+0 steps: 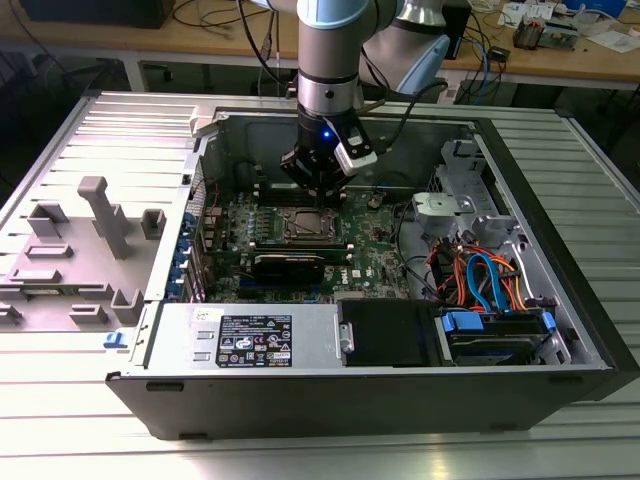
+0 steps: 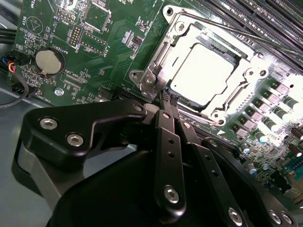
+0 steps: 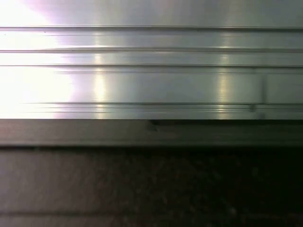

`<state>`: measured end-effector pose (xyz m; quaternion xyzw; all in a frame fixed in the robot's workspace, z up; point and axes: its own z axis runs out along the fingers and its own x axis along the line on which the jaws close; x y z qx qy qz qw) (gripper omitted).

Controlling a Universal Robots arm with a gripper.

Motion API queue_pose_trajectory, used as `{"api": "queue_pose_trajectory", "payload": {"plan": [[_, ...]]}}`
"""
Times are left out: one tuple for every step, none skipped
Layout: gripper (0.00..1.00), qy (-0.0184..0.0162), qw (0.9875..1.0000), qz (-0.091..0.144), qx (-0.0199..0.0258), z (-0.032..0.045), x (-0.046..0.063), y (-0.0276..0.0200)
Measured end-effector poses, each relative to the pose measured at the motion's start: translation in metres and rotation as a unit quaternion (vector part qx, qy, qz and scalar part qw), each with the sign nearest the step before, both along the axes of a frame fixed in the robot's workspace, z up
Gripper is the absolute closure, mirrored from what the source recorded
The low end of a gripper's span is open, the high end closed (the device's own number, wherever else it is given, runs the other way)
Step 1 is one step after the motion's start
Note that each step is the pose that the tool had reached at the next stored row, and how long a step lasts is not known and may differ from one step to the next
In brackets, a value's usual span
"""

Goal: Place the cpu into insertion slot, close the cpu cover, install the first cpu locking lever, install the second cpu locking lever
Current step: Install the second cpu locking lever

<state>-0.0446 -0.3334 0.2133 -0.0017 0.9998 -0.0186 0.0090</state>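
Hand: the hand point(image 2: 166, 97) hangs low inside the open computer case point(image 1: 560, 300), fingers pressed together into a narrow tip, pinching nothing.
Chip: the cpu point(image 2: 202, 68) lies flat in the insertion slot point(image 1: 307, 226), directly ahead of the fingertips.
Cover: the cpu cover point(image 2: 165, 45) looks folded down around the chip, its window framing the bright metal top.
Key relation: the fingertips sit just beside the cover's near corner point(image 2: 147, 80); contact cannot be judged.
Levers: not clearly distinguishable.
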Motion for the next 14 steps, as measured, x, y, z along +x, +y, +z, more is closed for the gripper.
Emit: {"api": "queue_pose_trajectory", "payload": {"plan": [[0.89, 0.0000, 1.0000, 0.000, 0.0000, 0.0000, 0.000, 0.0000], [0.89, 0.0000, 1.0000, 0.000, 0.0000, 0.0000, 0.000, 0.0000], [0.89, 0.0000, 1.0000, 0.000, 0.0000, 0.0000, 0.000, -0.0001], [0.89, 0.0000, 1.0000, 0.000, 0.0000, 0.0000, 0.000, -0.0002], [0.89, 0.0000, 1.0000, 0.000, 0.0000, 0.0000, 0.000, -0.0002], [0.89, 0.0000, 1.0000, 0.000, 0.0000, 0.0000, 0.000, -0.0003], [0.89, 0.0000, 1.0000, 0.000, 0.0000, 0.0000, 0.000, -0.0007], [0.89, 0.0000, 1.0000, 0.000, 0.0000, 0.0000, 0.000, -0.0027], [0.89, 0.0000, 1.0000, 0.000, 0.0000, 0.0014, 0.000, -0.0063], [0.89, -0.0001, 1.0000, 0.000, 0.0001, 0.0027, 0.000, -0.0074], [0.89, 0.0000, 1.0000, 0.000, 0.0000, 0.0028, 0.000, -0.0083], [0.89, 0.0000, 1.0000, 0.000, 0.0000, 0.0028, 0.000, -0.0094], [0.89, 0.0000, 1.0000, 0.000, 0.0000, 0.0028, 0.000, -0.0112], [0.89, 0.0000, 1.0000, 0.000, 0.0000, 0.0028, 0.000, -0.0123]]}}
